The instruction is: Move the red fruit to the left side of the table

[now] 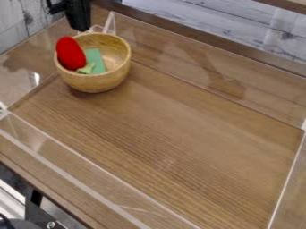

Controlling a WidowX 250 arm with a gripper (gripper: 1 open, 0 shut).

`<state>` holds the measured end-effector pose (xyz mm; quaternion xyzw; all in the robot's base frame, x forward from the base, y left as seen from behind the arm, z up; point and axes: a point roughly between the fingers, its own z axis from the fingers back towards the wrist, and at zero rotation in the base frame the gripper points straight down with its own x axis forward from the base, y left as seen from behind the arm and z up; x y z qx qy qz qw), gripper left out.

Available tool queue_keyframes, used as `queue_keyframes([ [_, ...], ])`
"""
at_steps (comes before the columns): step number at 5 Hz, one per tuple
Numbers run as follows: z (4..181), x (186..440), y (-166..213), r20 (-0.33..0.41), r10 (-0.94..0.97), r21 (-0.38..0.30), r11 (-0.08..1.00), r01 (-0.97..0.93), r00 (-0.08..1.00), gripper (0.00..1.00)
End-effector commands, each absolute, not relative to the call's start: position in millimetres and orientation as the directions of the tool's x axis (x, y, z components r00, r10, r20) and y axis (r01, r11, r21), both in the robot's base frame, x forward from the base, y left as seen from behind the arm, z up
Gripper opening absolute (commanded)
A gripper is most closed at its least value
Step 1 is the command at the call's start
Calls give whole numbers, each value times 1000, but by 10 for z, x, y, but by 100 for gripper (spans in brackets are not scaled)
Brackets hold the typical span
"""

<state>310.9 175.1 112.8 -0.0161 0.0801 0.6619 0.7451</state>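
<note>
The red fruit point(70, 52) lies in the round wooden bowl point(98, 82) at the table's point(167, 134) far left, leaning against the bowl's left rim. The dark gripper point(78, 27) hangs just above the fruit at the top edge of the camera view. Its fingers are together and shut, with a small gap between their tips and the fruit. Nothing shows between the fingers. The upper part of the gripper is cut off by the frame.
A flat green block point(96, 61) rests in the bowl beside the fruit. Low clear plastic walls point(36, 134) edge the brown wood-grain tabletop. A whitish plank wall point(239, 27) runs behind the table.
</note>
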Motion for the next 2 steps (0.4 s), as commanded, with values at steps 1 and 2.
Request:
queue_keyframes([
  [1,1523,3174,1721,-73,989,-9,125,-992,125,0],
  [2,1540,3194,1683,-75,989,-12,124,-992,125,0],
])
